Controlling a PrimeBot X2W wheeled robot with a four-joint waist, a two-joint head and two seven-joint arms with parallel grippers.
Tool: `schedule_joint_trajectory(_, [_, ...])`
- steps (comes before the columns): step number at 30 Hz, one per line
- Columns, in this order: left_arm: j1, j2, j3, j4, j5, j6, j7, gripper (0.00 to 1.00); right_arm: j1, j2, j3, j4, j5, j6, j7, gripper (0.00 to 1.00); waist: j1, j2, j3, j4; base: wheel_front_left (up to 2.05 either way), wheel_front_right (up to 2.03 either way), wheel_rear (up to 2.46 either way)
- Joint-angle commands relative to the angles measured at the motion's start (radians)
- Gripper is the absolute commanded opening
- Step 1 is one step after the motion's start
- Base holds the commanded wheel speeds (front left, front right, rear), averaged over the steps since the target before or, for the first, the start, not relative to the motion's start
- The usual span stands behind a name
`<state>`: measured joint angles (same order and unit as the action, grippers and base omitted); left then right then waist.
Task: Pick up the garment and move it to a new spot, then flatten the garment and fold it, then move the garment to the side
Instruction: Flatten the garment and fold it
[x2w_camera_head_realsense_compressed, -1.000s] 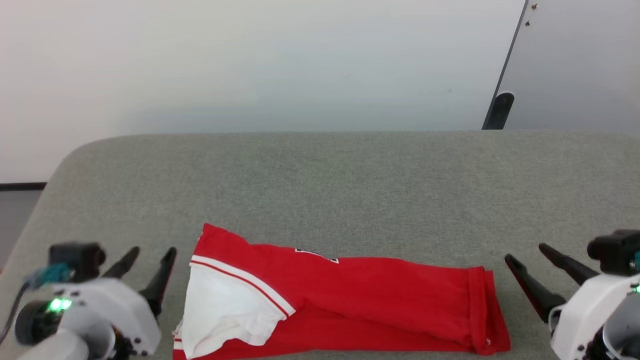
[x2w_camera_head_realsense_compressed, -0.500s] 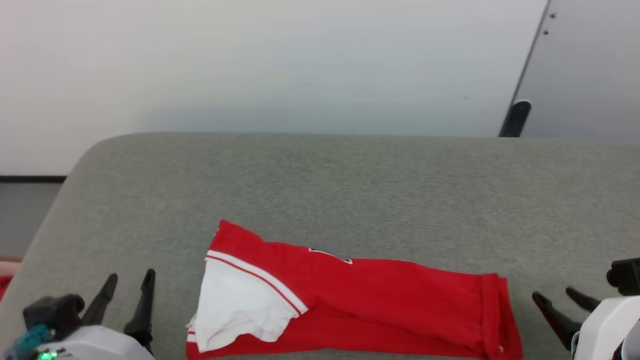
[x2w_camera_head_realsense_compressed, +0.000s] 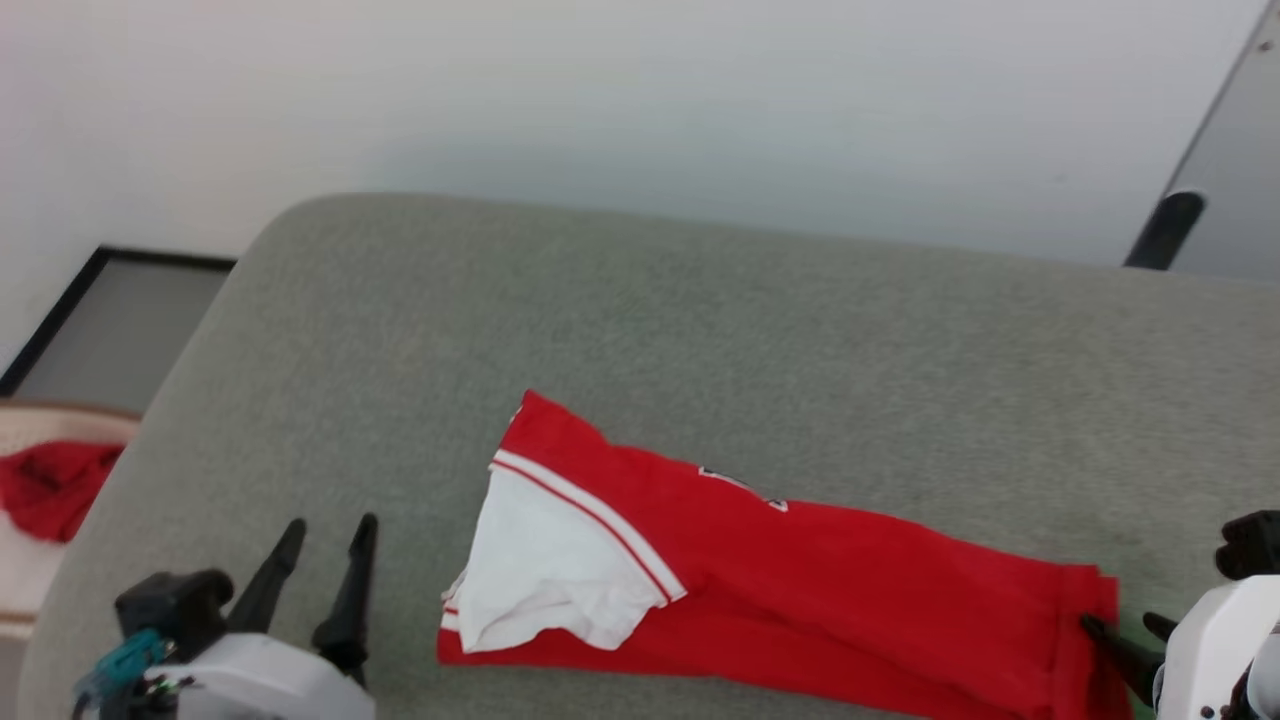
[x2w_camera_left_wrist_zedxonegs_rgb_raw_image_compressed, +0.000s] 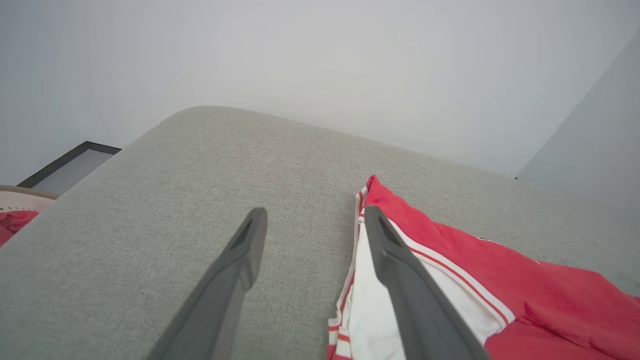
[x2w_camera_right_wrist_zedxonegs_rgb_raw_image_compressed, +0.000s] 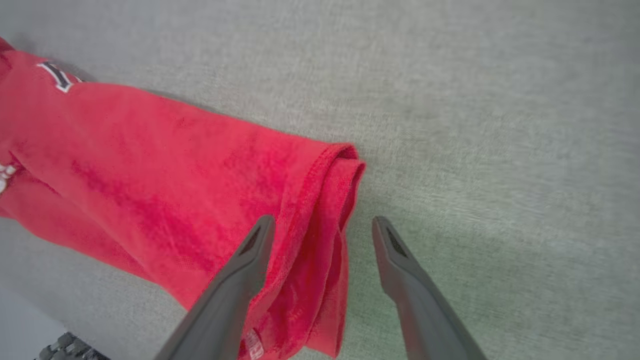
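Red garment (x2w_camera_head_realsense_compressed: 850, 580), a long folded strip, lies on woven grey cushion (x2w_camera_head_realsense_compressed: 700, 330).

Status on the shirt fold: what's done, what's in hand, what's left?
Done: the garment lies on the grey surface as a long narrow strip, white sleeve on top, so flattening and a lengthwise fold look done. In hand: nothing gripped; the left gripper is open beside the sleeve end, the right gripper open at the hem. Left: probably a crosswise fold, then moving it to the side.
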<state>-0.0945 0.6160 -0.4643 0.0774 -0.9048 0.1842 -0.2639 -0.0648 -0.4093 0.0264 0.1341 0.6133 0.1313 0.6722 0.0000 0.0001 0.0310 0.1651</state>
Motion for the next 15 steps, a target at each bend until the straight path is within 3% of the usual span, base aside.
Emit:
schedule_joint_trajectory(1, [-0.02, -0.013, -0.003, 0.003, 0.006, -0.008, 0.001, 1.0, -0.014, 0.0, 0.0, 0.015, -0.006, -0.001, 0.011, 1.0, 0.0, -0.0001, 0.055, 0.049, 0.0, 0.0, 0.0])
schedule_joint_trajectory(11, [-0.083, -0.05, -0.018, 0.033, 0.003, -0.035, 0.003, 1.0, -0.071, 0.057, 0.047, 0.166, 0.019, -0.001, 0.079, 1.0, 0.0, -0.0001, 0.111, 0.08, 0.0, 0.0, 0.0])
schedule_joint_trajectory(12, [-0.086, -0.051, -0.017, 0.036, 0.002, -0.036, 0.003, 1.0, -0.076, 0.061, 0.054, 0.181, 0.026, -0.001, 0.084, 0.31, 0.0, -0.0001, 0.112, 0.08, 0.0, 0.0, 0.0])
schedule_joint_trajectory(13, [-0.087, -0.051, -0.015, 0.038, 0.001, -0.038, 0.003, 1.0, -0.084, 0.06, 0.066, 0.19, 0.028, -0.001, 0.082, 0.0, 0.0, -0.0001, 0.114, 0.079, 0.0, 0.0, 0.0])
schedule_joint_trajectory(15, [-0.088, -0.054, -0.014, 0.043, -0.001, -0.041, 0.003, 1.0, -0.09, 0.057, 0.08, 0.208, 0.038, 0.0, 0.087, 0.0, 0.0, -0.0001, 0.114, 0.075, 0.0, 0.0, 0.0])
